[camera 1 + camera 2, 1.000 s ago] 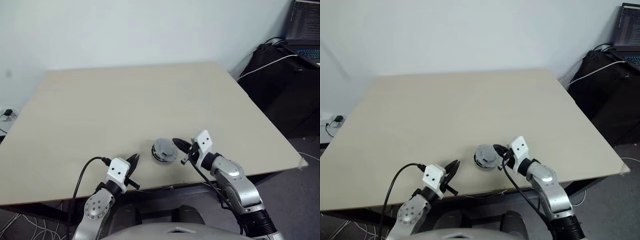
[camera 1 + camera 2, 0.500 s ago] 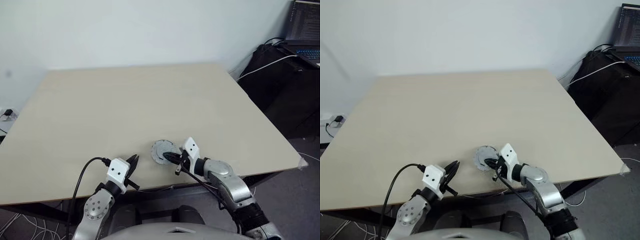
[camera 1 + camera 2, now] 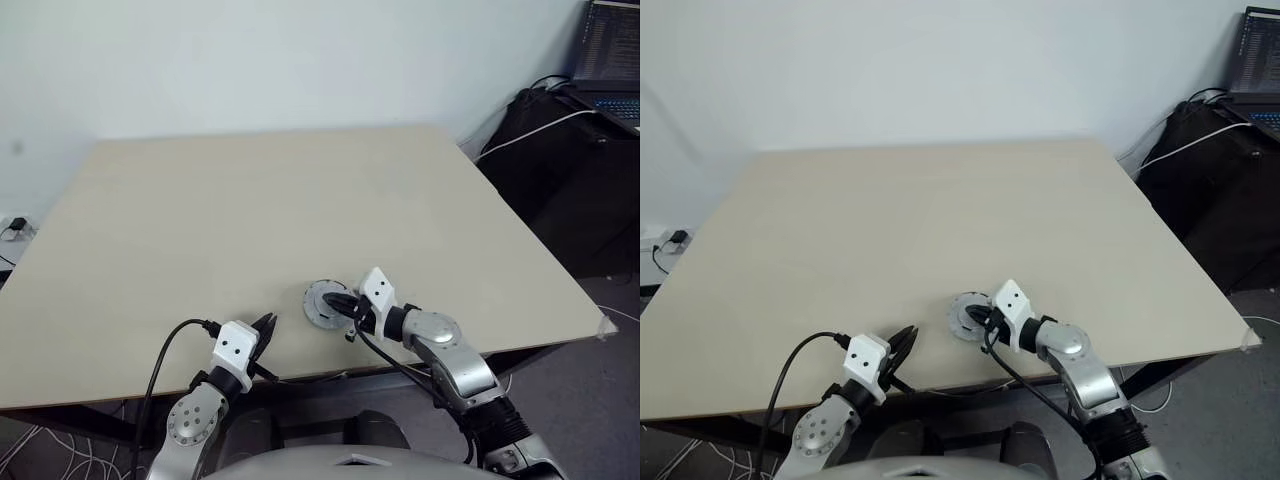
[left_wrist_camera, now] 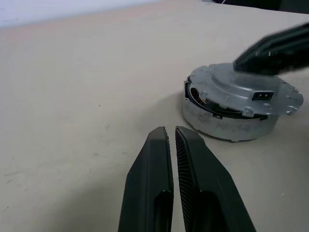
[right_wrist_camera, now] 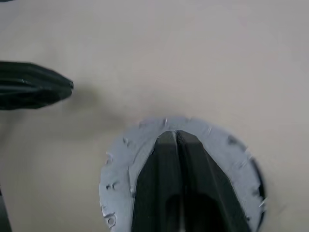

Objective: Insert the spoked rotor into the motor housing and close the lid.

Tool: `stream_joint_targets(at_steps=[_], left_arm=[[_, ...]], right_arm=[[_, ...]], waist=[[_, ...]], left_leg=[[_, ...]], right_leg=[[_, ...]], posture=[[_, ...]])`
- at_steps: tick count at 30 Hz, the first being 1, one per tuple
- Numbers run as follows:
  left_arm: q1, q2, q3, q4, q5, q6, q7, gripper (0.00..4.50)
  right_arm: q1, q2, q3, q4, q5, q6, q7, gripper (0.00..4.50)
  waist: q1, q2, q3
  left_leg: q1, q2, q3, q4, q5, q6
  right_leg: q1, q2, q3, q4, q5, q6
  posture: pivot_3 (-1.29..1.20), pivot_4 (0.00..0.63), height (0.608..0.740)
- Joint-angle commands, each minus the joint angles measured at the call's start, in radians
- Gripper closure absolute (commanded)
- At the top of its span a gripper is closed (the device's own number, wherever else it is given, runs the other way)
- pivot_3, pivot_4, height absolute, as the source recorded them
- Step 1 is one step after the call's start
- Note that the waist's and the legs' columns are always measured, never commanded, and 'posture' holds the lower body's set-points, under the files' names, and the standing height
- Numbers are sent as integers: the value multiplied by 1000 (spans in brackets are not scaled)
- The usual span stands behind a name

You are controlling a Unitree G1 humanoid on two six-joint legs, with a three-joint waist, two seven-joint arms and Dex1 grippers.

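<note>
Now pressing lid onto motor housing with clenched right claw; left claw clenched beside; next, seat flush.

Office or lab, bare table, laptop

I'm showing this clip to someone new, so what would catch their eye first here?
The round grey motor assembly with its lid on top, alone on the pale table near its front edge. The right hand rests its fingers, pressed together, over the lid, while the left hand, shut and holding nothing, waits beside it at the table edge.
</note>
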Motion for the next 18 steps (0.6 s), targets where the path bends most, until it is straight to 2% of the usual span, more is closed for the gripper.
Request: stream_joint_targets(at_steps=[1,11,18], left_arm=[[-18,-4,-2,-28,-6,-17,0,4213],[-21,0,3,-7,-9,-36,-7,4213],[-23,1,14,23,-14,-60,-7,4213]], right_arm=[[-32,-11,6,6,-32,-46,6,3270],[-86,-12,12,105,-51,-68,42,14],[-112,-18,18,150,-56,-60,74,14]], waist=[[0,0,0],[0,0,0],[0,0,0]], left_leg=[[0,0,0,0,0,0],[0,0,0,0,0,0],[0,0,0,0,0,0]], right_leg=[[0,0,0,0,0,0],[0,0,0,0,0,0],[0,0,0,0,0,0]], posture=[[0,0,740],[0,0,740],[0,0,740]])
